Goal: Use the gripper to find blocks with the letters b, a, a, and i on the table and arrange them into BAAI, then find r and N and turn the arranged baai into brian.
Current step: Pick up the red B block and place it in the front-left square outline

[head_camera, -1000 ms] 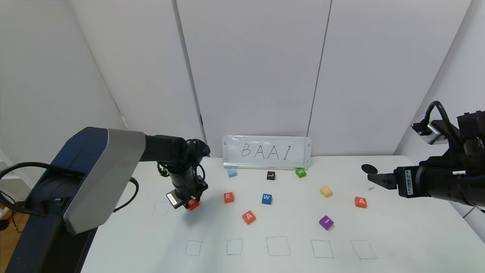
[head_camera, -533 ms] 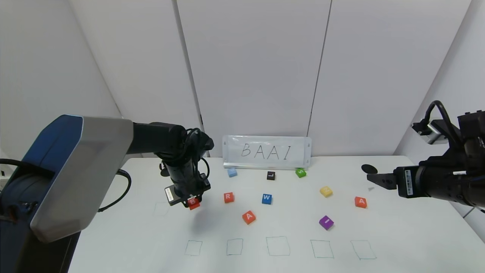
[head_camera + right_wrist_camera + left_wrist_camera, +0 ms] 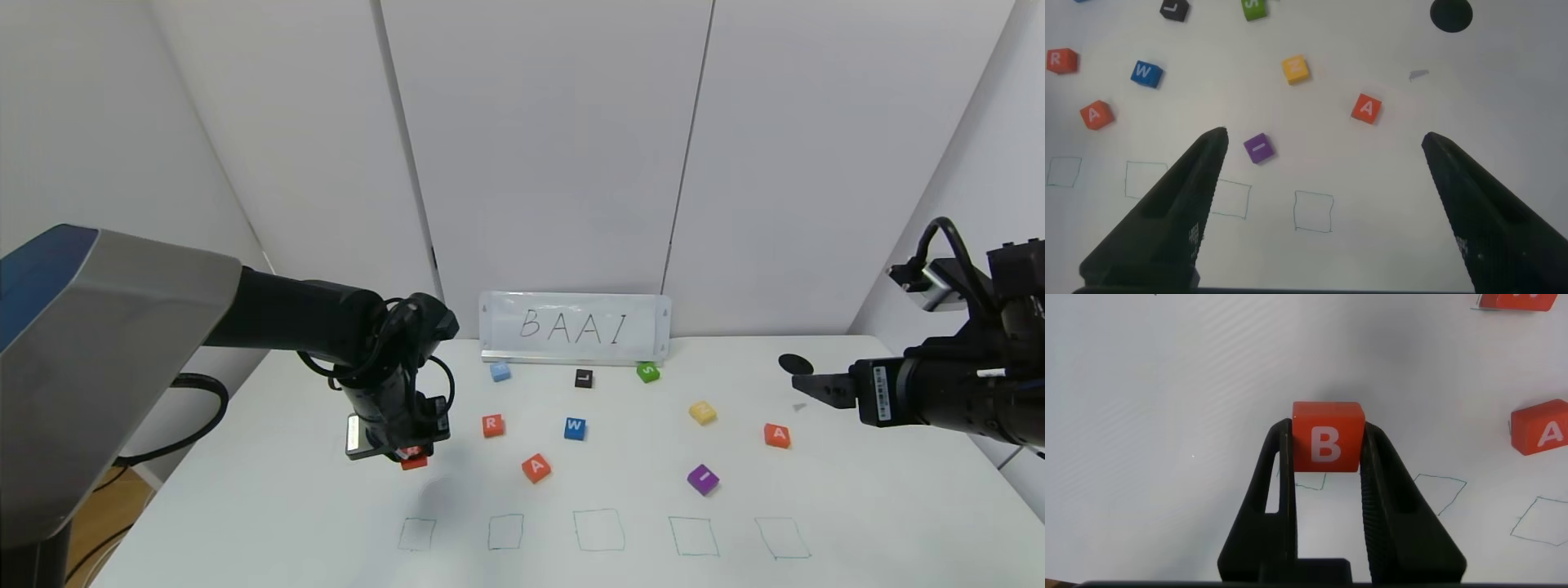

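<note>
While clamped between its fingers, B block (image 3: 1327, 447) sits inside left tool (image 3: 1327, 457).

A white sign (image 3: 575, 327) standing at the back of the desk (image 3: 857, 506) reads "BAAI" in handwritten letters. An orange-red block (image 3: 1327, 436) pinched in the left claw (image 3: 1327, 457) bears a white "B". An orange-red cube (image 3: 492, 425) carries "R"; a blue cube (image 3: 575, 428) carries "W". Two orange-red blocks show "A": one near the middle (image 3: 535, 468), one toward the right (image 3: 776, 435). A purple block (image 3: 703, 478) shows "I". A black cube (image 3: 583, 377) shows "L", and a green cube (image 3: 647, 371) shows "S". The letters on the yellow cube (image 3: 702, 412) and light blue cube (image 3: 500, 371) cannot be read.
</note>
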{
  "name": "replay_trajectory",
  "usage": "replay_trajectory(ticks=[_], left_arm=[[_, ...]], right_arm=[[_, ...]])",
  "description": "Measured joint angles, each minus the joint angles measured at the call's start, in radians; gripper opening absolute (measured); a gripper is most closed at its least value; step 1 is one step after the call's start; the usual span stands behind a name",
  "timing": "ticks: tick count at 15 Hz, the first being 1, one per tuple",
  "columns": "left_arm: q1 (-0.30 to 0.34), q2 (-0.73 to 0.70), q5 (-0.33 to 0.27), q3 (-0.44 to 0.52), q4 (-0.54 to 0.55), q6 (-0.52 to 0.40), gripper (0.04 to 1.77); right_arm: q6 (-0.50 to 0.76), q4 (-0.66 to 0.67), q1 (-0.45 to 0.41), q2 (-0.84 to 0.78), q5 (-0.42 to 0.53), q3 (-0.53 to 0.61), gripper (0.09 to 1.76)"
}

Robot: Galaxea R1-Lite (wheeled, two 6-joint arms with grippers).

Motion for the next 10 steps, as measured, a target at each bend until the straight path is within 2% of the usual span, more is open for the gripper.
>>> replay_trajectory(ticks=[4,8,10], left_arm=[[-0.008,-0.046,0.000,0.151,-0.112,0.104,0.51],[-0.040,-0.064,-0.002,0.273,-0.242,0.148,0.51],[-0.060,-0.067,-0.002,0.320,-0.269,0.154,0.51]], right_arm=[[0.000,0.000,0.000,0.000,0.000,0.001,1.71],[0.000,0.000,0.000,0.000,0.000,0.001,1.71],[0.000,0.000,0.000,0.000,0.000,0.001,1.71]])
